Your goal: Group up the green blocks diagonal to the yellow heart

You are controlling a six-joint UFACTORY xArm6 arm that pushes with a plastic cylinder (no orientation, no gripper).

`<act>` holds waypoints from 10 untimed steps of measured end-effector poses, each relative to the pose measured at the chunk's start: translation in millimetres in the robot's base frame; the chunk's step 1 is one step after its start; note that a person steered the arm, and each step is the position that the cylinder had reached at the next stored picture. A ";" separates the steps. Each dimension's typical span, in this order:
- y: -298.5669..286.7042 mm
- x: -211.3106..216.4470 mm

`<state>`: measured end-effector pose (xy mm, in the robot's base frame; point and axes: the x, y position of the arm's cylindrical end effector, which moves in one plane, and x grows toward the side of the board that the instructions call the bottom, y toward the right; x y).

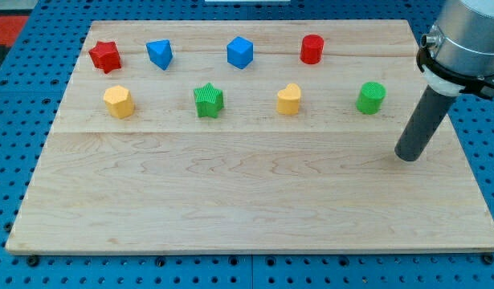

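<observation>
- A red star [105, 55] is seen at the far left of the wooden board [247, 201], in the far row.
- A yellow hexagonal block [119, 102] is placed just nearer than the red star, at the left end of the near row.
- A blue triangular block [160, 54] is found in the far row, right of the red star.
- A green star [208, 100] is set in the near row, well apart from the other green block; it has not been shifted toward any grouping spot, as far as can be judged.
- A blue angular block [240, 52] is located in the far row, around the middle.
- The yellow heart [289, 99] is seen in the near row, between the two green blocks and touched by neither.
- A red cylinder [312, 49] is placed in the far row, diagonally far-right of the heart.
- A green cylinder [371, 97] is found right of the heart, in the same row rather than diagonal to it.
- My tip [407, 156] is rested on the board at the right, nearer than the green cylinder and apart from it; no block is touched. No gripper is fitted, so nothing can be clasped or released.
- The task is judged barely begun: both green blocks remain to be pushed together at a spot diagonal to the heart, probably on the open near side.
</observation>
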<state>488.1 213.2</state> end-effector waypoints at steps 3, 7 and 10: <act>57.8 -37.4; -18.4 -132.3; -47.9 -71.4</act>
<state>416.7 165.3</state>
